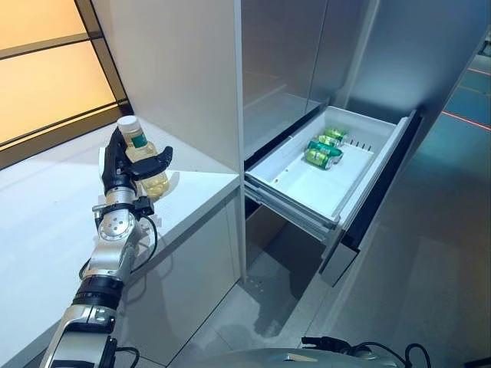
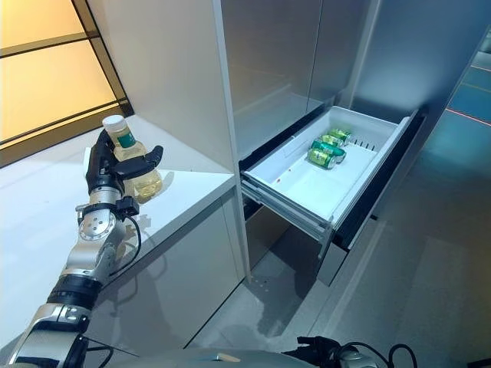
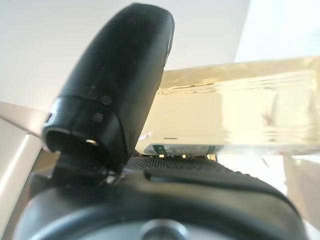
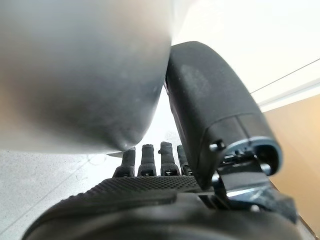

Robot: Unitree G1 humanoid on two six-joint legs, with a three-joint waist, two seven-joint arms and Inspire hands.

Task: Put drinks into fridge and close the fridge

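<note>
A clear bottle [image 1: 147, 167] of yellowish drink with a white cap stands upright at the white counter [image 1: 46, 222], by its right end. My left hand [image 1: 116, 165] is open around the bottle, fingers behind it and thumb [image 3: 115, 90] across its front. The left wrist view shows the bottle's [image 3: 250, 110] pale side against the palm. The fridge drawer [image 1: 322, 188] stands pulled open to the right, with green cans [image 1: 324, 149] lying at its far end. My right hand [image 4: 150, 195] hangs low with its fingers relaxed and holds nothing.
The tall grey fridge front [image 1: 192, 69] rises between the counter and the open drawer. The drawer's dark front panel [image 1: 376, 192] juts out over the grey floor [image 1: 414, 291]. A lit orange wall panel [image 1: 38, 69] is behind the counter.
</note>
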